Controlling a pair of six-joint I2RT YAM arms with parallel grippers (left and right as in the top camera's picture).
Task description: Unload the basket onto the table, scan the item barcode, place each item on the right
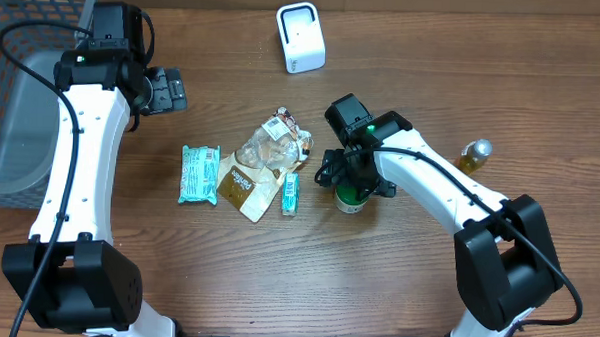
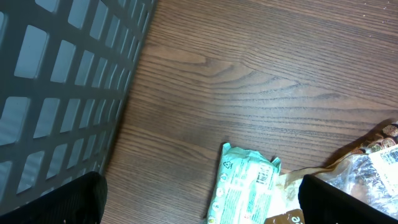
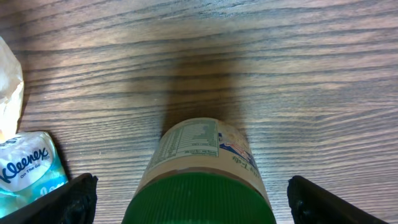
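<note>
— Where does the jar [image 3: 200, 163] stand?
— Upright on the table [image 3: 298, 56], at three o'clock from the tissue pack [image 3: 28, 167].
— And the right gripper [image 3: 193, 194]?
— Over the jar's green lid, jaws wide, one finger at nine o'clock and one at three. Neither touches it, and it holds nothing.

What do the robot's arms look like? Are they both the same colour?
Yes, they match. The left arm and right arm have smooth white shells and chunky black joints. A thin black cable runs along each, and a small green light glows near each wrist. The left gripper and right gripper are black, with two blocky fingers.
</note>
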